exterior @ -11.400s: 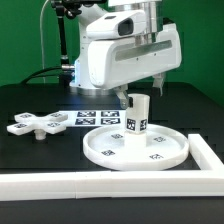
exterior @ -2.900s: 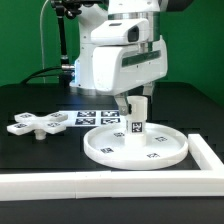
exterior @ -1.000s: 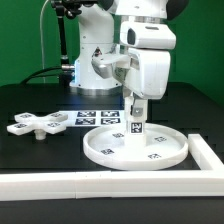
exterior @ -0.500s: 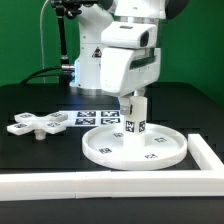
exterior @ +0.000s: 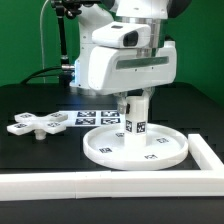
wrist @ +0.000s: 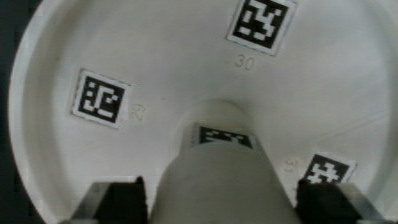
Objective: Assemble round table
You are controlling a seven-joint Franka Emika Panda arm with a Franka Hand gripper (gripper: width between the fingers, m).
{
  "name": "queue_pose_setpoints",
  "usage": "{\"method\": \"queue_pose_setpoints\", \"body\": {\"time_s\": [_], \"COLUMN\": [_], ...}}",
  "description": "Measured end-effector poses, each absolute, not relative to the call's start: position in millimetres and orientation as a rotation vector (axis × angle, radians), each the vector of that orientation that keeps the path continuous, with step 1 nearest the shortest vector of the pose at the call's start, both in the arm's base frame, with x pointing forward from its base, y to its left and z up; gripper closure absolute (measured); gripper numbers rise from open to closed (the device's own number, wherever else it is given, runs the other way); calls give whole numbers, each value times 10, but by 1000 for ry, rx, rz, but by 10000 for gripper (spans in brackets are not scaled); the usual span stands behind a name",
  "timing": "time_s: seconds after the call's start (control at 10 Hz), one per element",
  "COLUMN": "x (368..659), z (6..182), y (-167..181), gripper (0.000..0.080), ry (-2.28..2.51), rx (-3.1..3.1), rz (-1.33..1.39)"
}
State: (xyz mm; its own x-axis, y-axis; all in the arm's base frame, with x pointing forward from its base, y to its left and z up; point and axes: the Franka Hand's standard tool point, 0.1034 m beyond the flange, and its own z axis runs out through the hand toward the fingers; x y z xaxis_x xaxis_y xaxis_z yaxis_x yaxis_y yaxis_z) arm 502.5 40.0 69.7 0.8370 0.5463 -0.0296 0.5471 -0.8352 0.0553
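Along the front edge of the black table (exterior: 30,150), nearest the exterior camera, lies a long white border rail (exterior: 60,185). Just behind it the large round disc (exterior: 105,152) sits flat on the table, rimmed, with small square tags on its floor. At the disc's centre stands the short post (exterior: 139,118), upright, its base touching the disc. The gripper (exterior: 137,100) grasps it from above, jaws clamped on the post's upper part. In the wrist view the post (wrist: 222,175) fills the space between the two dark fingers (wrist: 121,200), with the disc (wrist: 151,50) beyond. Farther back, toward the exterior view's left, the small cross-shaped piece (exterior: 37,123) lies apart from the disc. The marker board (exterior: 90,117) lies behind the disc. The step in hand looks like seating the post in the disc's middle. Doing it well likely means holding the post vertical, pressing down gently while turning it about its own axis, and watching that the loose disc does not turn or slide with it.
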Motion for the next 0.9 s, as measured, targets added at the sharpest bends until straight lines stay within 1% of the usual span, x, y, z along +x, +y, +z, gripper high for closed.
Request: {"method": "queue_pose_setpoints", "body": {"time_s": [0.2,0.4,0.6,0.9], "x": [5024,5021,5010,5009], "z": [697,693,688,690], "y": [413,411,414,463], "gripper": [390,390,390,390], "ry": [679,370,-182,-675], "rx": [3010,3087,3162,3109], "rz": [-12,-5,-11,-20]}}
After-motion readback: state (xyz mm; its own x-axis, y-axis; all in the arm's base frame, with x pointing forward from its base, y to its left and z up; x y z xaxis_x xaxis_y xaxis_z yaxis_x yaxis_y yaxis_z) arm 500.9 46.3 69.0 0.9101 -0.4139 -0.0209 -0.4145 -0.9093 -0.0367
